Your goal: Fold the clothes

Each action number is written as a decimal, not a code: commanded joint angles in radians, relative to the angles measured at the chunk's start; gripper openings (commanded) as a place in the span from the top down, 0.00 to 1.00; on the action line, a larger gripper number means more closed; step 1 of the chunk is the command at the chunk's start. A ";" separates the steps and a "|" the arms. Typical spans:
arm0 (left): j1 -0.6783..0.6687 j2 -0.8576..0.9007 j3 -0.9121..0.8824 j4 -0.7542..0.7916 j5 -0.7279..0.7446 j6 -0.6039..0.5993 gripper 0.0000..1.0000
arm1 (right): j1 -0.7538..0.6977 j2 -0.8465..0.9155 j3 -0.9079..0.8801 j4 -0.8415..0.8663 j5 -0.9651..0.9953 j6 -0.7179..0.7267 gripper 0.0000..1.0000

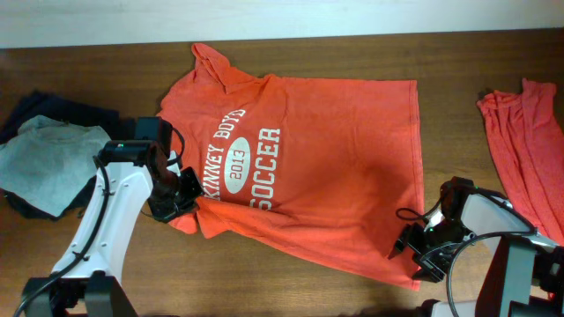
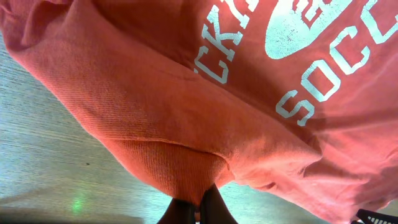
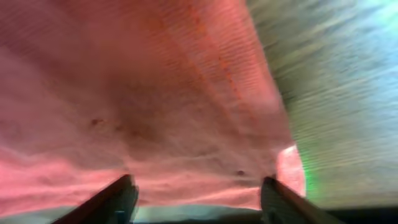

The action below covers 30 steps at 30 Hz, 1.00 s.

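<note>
1. The orange-red T-shirt [image 1: 335,158] lies spread on the wooden table [image 1: 106,70] with its white lettering facing up. It stretches from the left gripper [image 1: 181,195] across to the right gripper [image 1: 414,255].
2. The left gripper is clenched on a bunched edge of the shirt, by the start of the lettering. In the left wrist view the cloth rises in a fold straight off the pinched fingertips [image 2: 208,208].
3. The right gripper is released, jaws standing apart. The shirt's hem corner lies just ahead of them and fills most of the right wrist view. No grasp shows there.
4. Progress looks early. No clean fold is visible, and one sleeve is crumpled at the shirt's far corner, well beyond the left gripper. Gathering, folding and squaring all appear still to do.
5. A pale grey tee [image 1: 44,158] on dark navy garments [image 1: 53,104] sits outboard of the left gripper, near it, with a strip of bare wood between.
6. Outboard of the right gripper, a second orange-red garment [image 1: 529,150] lies apart from the hem.
7. Open room appears to lie inward, over the shirt itself. The table's far edge runs close behind the crumpled sleeve.
</note>
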 commanded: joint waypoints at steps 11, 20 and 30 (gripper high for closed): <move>-0.003 -0.010 0.006 0.002 -0.011 0.010 0.99 | 0.006 -0.042 0.051 -0.010 0.028 -0.012 0.96; -0.003 -0.010 0.051 0.000 -0.008 0.053 0.99 | 0.006 -0.097 0.263 -0.171 -0.122 -0.065 0.96; -0.003 -0.010 0.116 0.182 -0.091 0.172 0.99 | 0.004 -0.096 0.283 0.039 -0.196 0.014 0.96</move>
